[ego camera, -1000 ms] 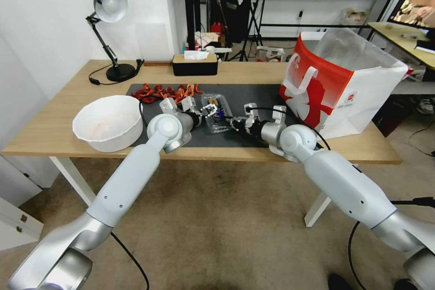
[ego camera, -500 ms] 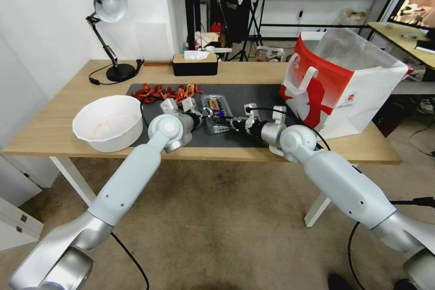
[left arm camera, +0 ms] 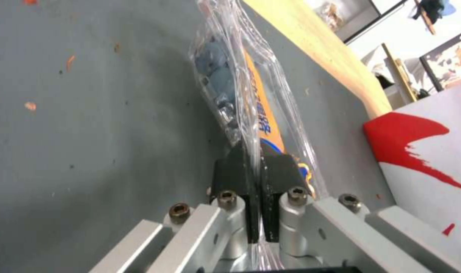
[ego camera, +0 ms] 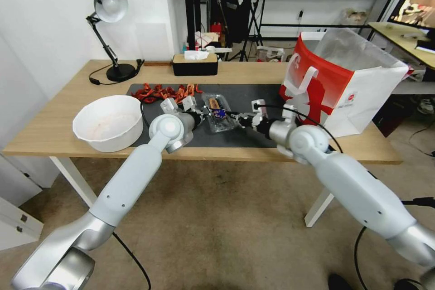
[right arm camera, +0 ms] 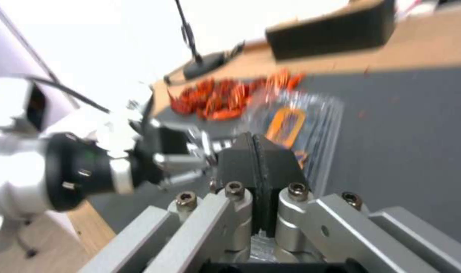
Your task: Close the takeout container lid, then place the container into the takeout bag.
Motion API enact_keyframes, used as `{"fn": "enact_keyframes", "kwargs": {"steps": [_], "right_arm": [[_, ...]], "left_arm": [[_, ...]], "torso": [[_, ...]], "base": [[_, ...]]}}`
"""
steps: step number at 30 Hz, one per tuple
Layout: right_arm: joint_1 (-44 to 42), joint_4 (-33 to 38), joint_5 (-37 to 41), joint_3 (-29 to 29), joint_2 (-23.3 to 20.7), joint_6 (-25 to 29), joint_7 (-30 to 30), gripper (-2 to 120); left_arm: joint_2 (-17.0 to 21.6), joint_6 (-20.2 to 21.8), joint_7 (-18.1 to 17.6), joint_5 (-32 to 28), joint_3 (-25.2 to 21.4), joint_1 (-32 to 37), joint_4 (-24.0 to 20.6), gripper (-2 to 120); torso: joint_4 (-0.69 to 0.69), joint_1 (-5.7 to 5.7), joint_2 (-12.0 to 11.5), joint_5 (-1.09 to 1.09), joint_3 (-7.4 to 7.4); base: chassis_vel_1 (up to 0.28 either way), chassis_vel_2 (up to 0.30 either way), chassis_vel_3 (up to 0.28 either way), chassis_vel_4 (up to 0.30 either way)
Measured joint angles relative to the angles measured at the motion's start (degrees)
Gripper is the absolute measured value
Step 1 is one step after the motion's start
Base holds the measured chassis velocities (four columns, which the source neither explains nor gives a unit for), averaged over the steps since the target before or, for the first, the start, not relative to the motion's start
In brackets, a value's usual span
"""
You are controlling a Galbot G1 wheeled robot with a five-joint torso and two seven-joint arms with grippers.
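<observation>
red/white takeout bag [ego camera: 337, 88], orange-label lid [ego camera: 217, 105], grey mat [ego camera: 253, 95]

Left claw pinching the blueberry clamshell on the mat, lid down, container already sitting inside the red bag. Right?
One thing is wrong: the takeout container is not in the takeout bag. The head view shows it on the dark mat, beside the bag. The rest holds: the left claw pinches its edge, and the lid looks down.

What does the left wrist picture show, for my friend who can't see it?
The left gripper is shut on the edge of the takeout container, whose lid looks closed over blueberries. It lies on a dark mat, with the bag nearby.
</observation>
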Motion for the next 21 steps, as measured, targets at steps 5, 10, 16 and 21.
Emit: {"fn": "enact_keyframes", "kwargs": {"steps": [5, 10, 16, 21], "right_arm": [[-13.27, 13.18, -3.92, 7.39, -4.81, 7.97, 7.04, 0], [-21.1, 20.04, -12.7, 7.72, -4.64, 15.43, 15.5, 0], [-28.31, 23.69, -20.67, 8.6, -3.27, 20.56, 22.58, 0], [-33.2, 24.47, -25.48, 9.33, -2.46, 23.53, 26.57, 0]], "left_arm": [[0.54, -0.08, 0.09, -0.18, -0.39, 1.19, -1.35, 0], [2.74, -0.9, -0.59, -0.05, -4.36, 5.62, -5.73, 0], [4.05, -1.35, -0.73, 0.25, -5.4, 7.45, -7.31, 0], [4.05, -1.38, -0.65, 0.27, -5.42, 7.58, -7.52, 0]], "torso": [[0.0, -0.01, 0.0, 0.01, 0.0], [0.03, -0.01, 0.0, 0.03, -0.01], [0.05, -0.01, 0.0, -0.01, -0.01], [-0.04, -0.01, 0.0, 0.02, -0.01]], "base": [[0.0, 0.0, 0.0, 0.0], [0.0, 0.0, 0.0, 0.0], [0.021, 0.011, 0.007, 0.011], [0.0, 0.0, 0.0, 0.0]]}}
